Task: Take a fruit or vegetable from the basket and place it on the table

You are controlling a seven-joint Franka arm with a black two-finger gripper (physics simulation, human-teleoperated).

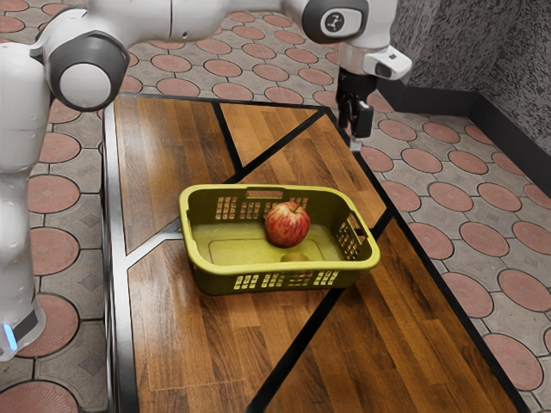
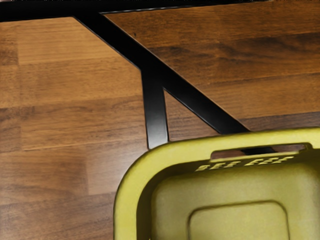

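Gripper (image 1: pixel 355 138) is hanging above the table (image 1: pixel 176 344), out to one side of the basket (image 1: pixel 225 270); I'm unable to tell how far open it is or whether it's holding anything. Inside the basket, the apple (image 1: pixel 287 225) is sitting upright. I'm favouring centring over it before descending straight, keeping off the walls, and gripping around its middle.
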